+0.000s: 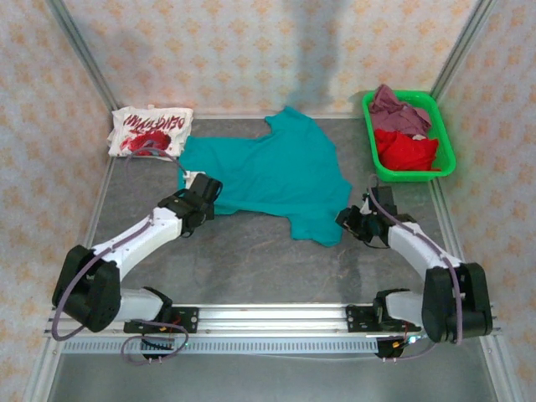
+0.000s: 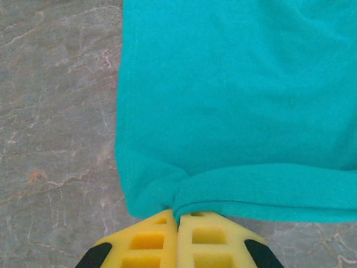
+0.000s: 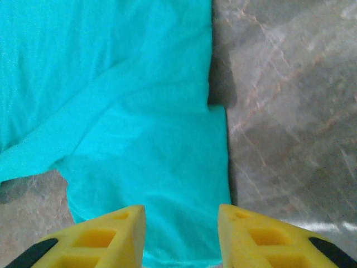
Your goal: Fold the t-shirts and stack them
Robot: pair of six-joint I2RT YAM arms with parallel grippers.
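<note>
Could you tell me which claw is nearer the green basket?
Right. The right claw is over the right corner of the teal t-shirt, near the green basket; the left claw pinches its left edge, farther off.

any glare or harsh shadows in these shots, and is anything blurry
Top view: even light and sharp, with soft grey shadows on the back wall. Left wrist view: flat light, teal tee crisp, no glare. Right wrist view: a dark shadow falls on the table along the tee's edge, and there is a pale glare streak at the lower right; nothing is badly blurred.
</note>
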